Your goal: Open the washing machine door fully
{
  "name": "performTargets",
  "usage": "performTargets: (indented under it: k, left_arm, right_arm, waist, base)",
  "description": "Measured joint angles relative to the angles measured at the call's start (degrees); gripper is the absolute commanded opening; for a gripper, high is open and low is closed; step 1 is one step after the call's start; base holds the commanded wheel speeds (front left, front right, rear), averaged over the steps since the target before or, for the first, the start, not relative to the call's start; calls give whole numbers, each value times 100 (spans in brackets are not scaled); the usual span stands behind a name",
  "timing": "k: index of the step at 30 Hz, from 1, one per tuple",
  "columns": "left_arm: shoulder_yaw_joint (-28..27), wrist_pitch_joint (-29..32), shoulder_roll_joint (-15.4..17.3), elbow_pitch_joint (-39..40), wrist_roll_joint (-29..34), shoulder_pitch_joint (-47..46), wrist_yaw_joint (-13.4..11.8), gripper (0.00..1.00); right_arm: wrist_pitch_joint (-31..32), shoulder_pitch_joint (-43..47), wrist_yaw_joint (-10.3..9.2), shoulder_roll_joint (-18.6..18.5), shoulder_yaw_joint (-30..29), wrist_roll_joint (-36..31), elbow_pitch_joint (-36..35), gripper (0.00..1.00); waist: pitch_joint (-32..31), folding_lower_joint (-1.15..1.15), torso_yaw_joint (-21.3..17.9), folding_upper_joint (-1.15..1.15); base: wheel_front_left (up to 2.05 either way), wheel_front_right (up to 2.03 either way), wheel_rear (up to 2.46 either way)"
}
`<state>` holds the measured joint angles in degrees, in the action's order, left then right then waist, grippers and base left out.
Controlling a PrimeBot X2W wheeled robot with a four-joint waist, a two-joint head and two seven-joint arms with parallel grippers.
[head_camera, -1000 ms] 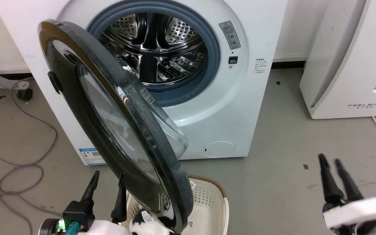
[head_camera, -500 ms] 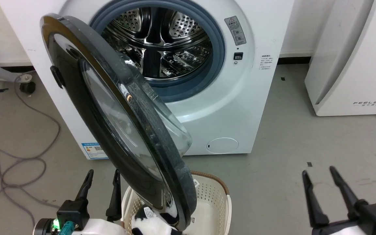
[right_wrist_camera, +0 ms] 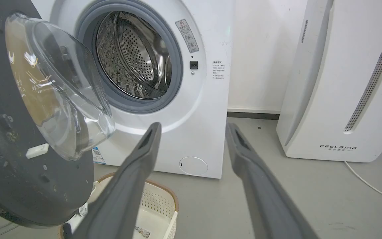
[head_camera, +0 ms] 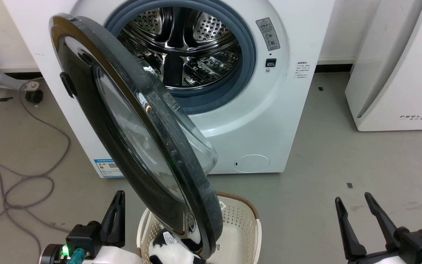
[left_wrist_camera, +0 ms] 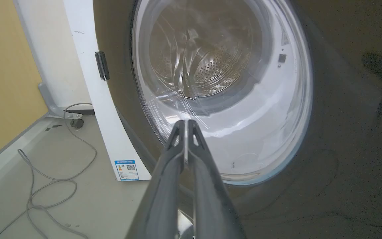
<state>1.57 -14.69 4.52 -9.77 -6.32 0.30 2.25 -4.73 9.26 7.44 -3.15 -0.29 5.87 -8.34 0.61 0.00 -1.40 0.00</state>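
Left end effector (head_camera: 118, 196) pinched closed, the washing machine door (head_camera: 134, 139) standing partly open just to its right; right end effector (head_camera: 353, 198) spread open, well apart.

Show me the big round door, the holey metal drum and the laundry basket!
washing machine door (head_camera: 134, 135): head view, on its glass window.
steel drum (head_camera: 207, 31): head view, on its perforated wall.
laundry basket (head_camera: 234, 220): head view, on its inner wall.

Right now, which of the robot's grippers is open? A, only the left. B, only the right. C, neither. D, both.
B: the right gripper has its fingers spread well apart, while the left gripper has its fingers closed together on nothing, facing the washing machine door.
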Motion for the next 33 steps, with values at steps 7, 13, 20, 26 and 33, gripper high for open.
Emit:
performTargets:
  k: [7, 13, 20, 26, 33]
  left_arm:
    - [20, 1, 12, 120, 0, 3, 23, 0]
    - [-116, 0, 21, 851, -34, -7, -114, 0]
    - [-204, 0, 10, 2020, -30, -242, -255, 0]
    - [-186, 3, -11, 2853, -43, -653, -345, 0]
    - [253, 229, -49, 3694, -96, -1279, -374, 0]
  right_arm:
    - [-43, -2, 0, 0, -30, 88, 92, 100]
    - [-49, -4, 0, 0, -78, 133, 131, 100]
    - [-52, -9, 0, 1, -102, 176, 198, 100]
    - [-100, -16, 0, 1, -111, 178, 216, 100]
    - [-115, -26, 0, 1, -93, 179, 263, 100]
  waist:
    - [-18, 0, -8, 0]
    - [-23, 0, 9, 0]
    - [-3, 0, 33, 0]
    - [68, 0, 38, 0]
    - [138, 0, 26, 0]
  base:
    - [0, 0, 0]
    - [0, 0, 0]
    - [0, 0, 0]
    - [0, 0, 0]
    - [0, 0, 0]
